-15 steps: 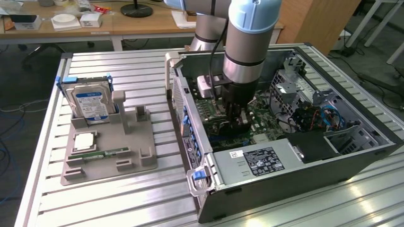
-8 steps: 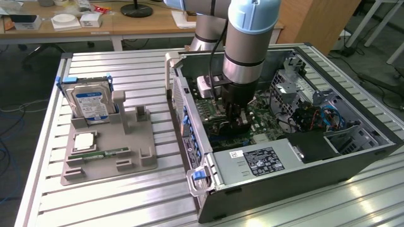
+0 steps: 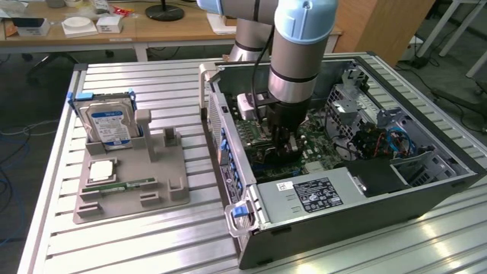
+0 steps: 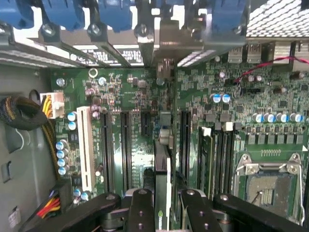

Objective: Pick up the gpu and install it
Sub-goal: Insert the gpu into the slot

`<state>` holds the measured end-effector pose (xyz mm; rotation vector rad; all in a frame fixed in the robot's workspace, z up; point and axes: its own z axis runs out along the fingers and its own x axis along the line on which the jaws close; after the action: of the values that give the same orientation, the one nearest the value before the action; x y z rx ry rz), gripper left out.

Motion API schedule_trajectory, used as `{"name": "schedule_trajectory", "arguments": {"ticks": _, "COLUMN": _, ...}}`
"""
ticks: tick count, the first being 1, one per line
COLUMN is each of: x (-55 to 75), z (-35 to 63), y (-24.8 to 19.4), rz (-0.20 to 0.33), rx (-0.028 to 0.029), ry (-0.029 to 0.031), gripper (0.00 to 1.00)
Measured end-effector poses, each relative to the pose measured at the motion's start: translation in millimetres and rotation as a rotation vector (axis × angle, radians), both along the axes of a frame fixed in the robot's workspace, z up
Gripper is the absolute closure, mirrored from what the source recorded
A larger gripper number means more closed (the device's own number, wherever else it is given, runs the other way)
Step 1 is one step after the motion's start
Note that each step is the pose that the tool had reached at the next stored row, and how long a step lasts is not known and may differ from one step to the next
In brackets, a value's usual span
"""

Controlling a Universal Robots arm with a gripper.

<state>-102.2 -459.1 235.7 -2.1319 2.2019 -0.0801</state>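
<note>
My gripper (image 3: 284,147) reaches down into the open computer case (image 3: 426,182), just above the green motherboard (image 3: 320,162). In the wrist view its black fingers (image 4: 141,208) sit on either side of the gpu (image 4: 162,166), a thin dark card seen edge-on, and the gripper (image 4: 166,195) is shut on it. The card stands upright over the motherboard (image 4: 130,92), lined up along the long black expansion slots (image 4: 124,145). Its metal end points toward the rear bracket openings (image 4: 164,46) of the case. Whether its lower edge touches a slot is hidden.
A grey parts holder (image 3: 156,171) outside the case carries a silver hard drive (image 3: 109,124), a square chip (image 3: 102,170) and a green memory stick (image 3: 128,185). The power supply (image 3: 312,195), drive cage (image 3: 354,103) and cables (image 3: 388,142) crowd the case interior.
</note>
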Motion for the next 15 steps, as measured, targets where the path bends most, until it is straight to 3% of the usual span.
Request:
{"name": "schedule_trajectory", "arguments": {"ticks": 8, "x": -0.4, "z": 0.0, "y": 0.2, "rz": 0.0, "rx": 0.0021, "ry": 0.0036, "gripper": 0.74}}
{"name": "schedule_trajectory", "arguments": {"ticks": 10, "x": -0.6, "z": -0.3, "y": 0.3, "rz": -0.001, "rx": 0.0021, "ry": 0.0019, "gripper": 0.73}}
{"name": "schedule_trajectory", "arguments": {"ticks": 11, "x": -0.4, "z": 0.8, "y": 0.1, "rz": 0.0, "rx": 0.0008, "ry": 0.0026, "gripper": 0.67}}
{"name": "schedule_trajectory", "arguments": {"ticks": 15, "x": -0.2, "z": 7.9, "y": 0.1, "rz": 0.0, "rx": 0.0013, "ry": 0.0023, "gripper": 0.67}}
